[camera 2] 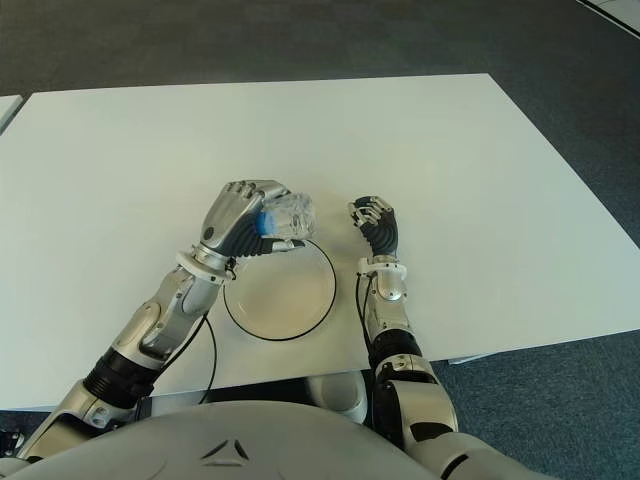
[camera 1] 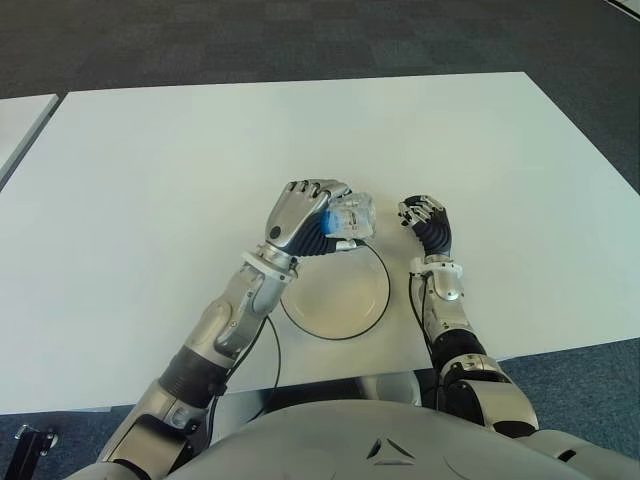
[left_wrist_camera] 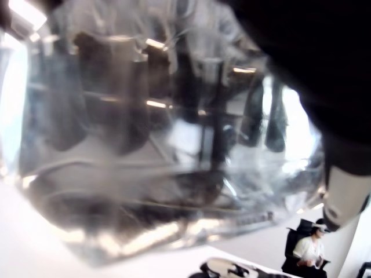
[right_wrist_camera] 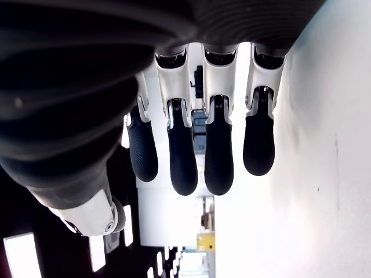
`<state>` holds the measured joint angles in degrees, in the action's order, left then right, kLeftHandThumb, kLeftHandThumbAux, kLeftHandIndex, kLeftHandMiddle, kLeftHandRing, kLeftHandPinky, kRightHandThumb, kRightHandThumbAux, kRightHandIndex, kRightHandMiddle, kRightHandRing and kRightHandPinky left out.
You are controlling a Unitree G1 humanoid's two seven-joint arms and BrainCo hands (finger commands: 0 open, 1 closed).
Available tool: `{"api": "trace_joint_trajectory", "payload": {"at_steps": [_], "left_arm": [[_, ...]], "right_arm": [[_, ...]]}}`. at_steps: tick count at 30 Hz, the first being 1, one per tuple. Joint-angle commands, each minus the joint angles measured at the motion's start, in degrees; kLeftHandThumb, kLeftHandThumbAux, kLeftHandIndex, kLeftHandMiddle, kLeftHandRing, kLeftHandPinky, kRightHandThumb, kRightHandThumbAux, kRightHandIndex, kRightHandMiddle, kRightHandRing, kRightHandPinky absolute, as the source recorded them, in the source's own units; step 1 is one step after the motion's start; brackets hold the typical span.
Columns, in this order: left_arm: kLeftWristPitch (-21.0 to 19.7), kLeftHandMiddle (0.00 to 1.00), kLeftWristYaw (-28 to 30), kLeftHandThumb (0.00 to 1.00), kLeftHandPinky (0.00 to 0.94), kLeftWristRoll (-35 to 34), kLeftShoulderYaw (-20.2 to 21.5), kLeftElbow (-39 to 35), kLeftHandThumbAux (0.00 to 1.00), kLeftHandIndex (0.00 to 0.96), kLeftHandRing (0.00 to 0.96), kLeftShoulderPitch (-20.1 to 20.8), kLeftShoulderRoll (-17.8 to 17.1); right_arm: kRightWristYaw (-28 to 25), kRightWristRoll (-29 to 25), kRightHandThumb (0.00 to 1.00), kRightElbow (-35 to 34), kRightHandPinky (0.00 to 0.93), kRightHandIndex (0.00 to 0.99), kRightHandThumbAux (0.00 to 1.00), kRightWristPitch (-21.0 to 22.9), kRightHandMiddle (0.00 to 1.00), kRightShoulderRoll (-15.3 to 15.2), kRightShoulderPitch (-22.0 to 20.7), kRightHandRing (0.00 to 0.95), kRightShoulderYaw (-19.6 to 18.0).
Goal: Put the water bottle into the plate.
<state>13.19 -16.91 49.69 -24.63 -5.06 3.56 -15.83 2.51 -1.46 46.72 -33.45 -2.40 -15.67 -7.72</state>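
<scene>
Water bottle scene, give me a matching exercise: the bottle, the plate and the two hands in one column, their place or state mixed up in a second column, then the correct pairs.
Things:
1. water bottle
2. plate
3. left hand
4. right hand

Place or state:
A. holds nothing, right of the plate
B. lies on the white table, nothing in it
C. clear, gripped above the plate's far rim
D. fingers closed around the bottle

Pairs: 1-C, 2-B, 3-D, 4-A
</scene>
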Motion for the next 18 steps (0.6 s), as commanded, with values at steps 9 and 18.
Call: {"api": "trace_joint_trajectory", "payload": {"at_steps": [9, 18], "left_arm": [[5.8, 0.884, -3.2, 0.744, 0.885, 3.3, -4.1, 8.7, 0.697, 0.443, 0.883, 0.4, -2.0], [4.5, 0.887, 0.5, 0.745, 0.895, 2.4, -4.9, 9.4, 0.697, 0.443, 0.886, -1.7, -1.7]], "right_arm": [[0.0, -0.1, 0.709, -1.3, 0.559, 0.43, 0.728, 0.6, 0.489, 0.8, 1.3, 0.509, 0.2], [-0.1, -0.3, 0.71, -0.8, 0.549, 0.43, 0.728, 1.1, 0.487, 0.9, 1.1, 0.506, 0.1]]}}
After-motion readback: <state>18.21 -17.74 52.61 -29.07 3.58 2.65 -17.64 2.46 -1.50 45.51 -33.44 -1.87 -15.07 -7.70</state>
